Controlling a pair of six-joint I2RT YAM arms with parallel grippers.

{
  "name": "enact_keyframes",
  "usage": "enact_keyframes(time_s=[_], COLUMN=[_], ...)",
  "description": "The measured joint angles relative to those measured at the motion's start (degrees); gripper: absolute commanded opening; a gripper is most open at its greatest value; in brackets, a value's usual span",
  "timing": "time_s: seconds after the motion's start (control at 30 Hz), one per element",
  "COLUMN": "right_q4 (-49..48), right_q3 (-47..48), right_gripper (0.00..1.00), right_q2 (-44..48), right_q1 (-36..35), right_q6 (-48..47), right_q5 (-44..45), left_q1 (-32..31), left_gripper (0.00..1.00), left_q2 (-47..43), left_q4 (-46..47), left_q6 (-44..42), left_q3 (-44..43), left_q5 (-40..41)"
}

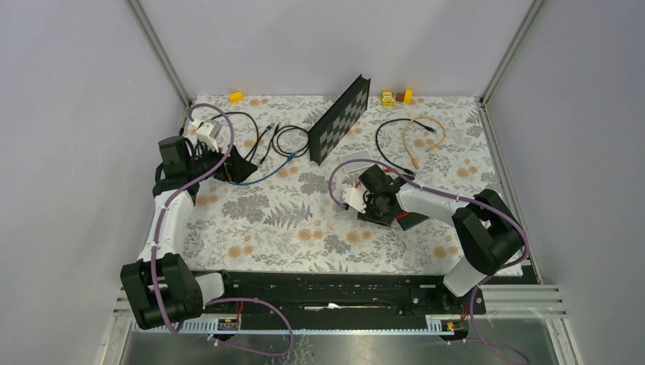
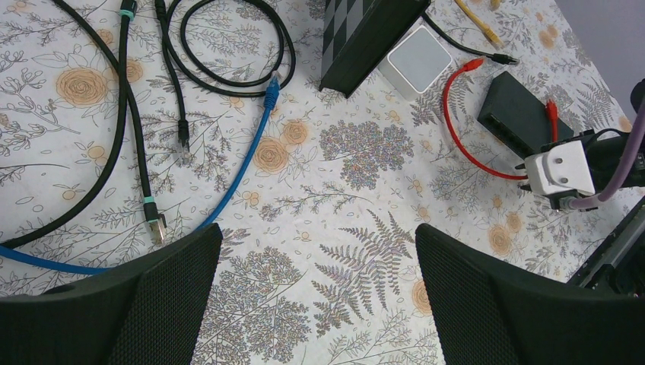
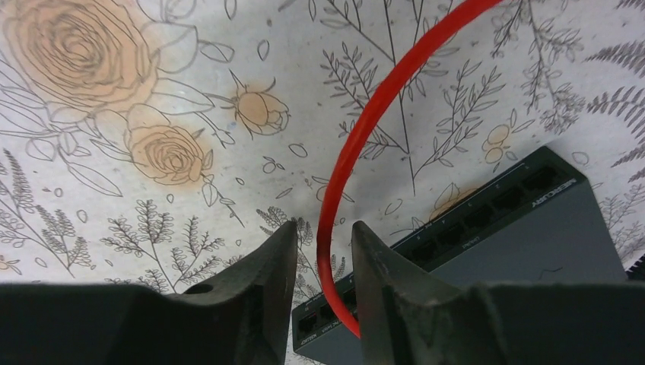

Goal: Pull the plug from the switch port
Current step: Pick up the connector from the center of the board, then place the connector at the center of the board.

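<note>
1. Right pincer [image 3: 323, 226] hangs just above the switch [image 3: 525, 228], which lies on the right half of the worktop [image 1: 251, 228], about midway between its near and far edges. Its jaws stand narrowly apart, with the red cable [image 3: 365, 129] running loose between them.
2. Left pincer [image 2: 318, 232] gapes wide over the left side, holding nothing.
3. The pull looks unfinished: the cable's lower end meets the socket edge behind a finger [image 3: 395, 304], so whether the plug is seated cannot be told.
4. A flowered cloth [image 2: 357, 152] covers the worktop. A checkered board [image 1: 338, 118], black cables [image 2: 228, 76] and yellow blocks [image 1: 236, 96] lie toward the far edge, between plain pale walls [image 1: 76, 114].
</note>
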State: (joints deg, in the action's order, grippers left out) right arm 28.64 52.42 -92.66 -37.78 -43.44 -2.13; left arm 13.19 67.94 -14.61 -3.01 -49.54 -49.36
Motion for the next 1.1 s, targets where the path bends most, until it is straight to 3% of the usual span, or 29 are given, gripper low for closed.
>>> enact_keyframes(time_s=[0.1, 0.2, 0.5, 0.67, 1.1], right_q4=[-0.37, -0.72, -0.87, -0.17, 3.72], right_q3=[-0.90, -1.07, -1.07, -1.03, 8.31], right_gripper=[0.45, 0.41, 0.12, 0.02, 0.00], right_q2=[-0.20, -0.24, -0.31, 1.42, 21.94], right_q1=[0.81, 1.27, 2.19, 2.23, 2.34], right_q6=[-0.57, -0.92, -1.07, 0.28, 5.60], right_q5=[0.13, 0.17, -0.11, -0.98, -1.46], left_q1=[0.00, 0.00, 0.00, 0.00, 0.00], left_gripper=[0.99, 0.99, 0.99, 0.99, 0.99], left_q2=[0.00, 0.04, 0.02, 0.02, 0.04], left_q4=[0.00, 0.00, -0.33, -0.50, -0.79], left_q6=[0.00, 0.00, -0.07, -0.22, -0.15], left_q3=[0.00, 0.00, -0.28, -0.35, -1.09], left_q5=[-0.02, -0.07, -0.13, -0.11, -0.02])
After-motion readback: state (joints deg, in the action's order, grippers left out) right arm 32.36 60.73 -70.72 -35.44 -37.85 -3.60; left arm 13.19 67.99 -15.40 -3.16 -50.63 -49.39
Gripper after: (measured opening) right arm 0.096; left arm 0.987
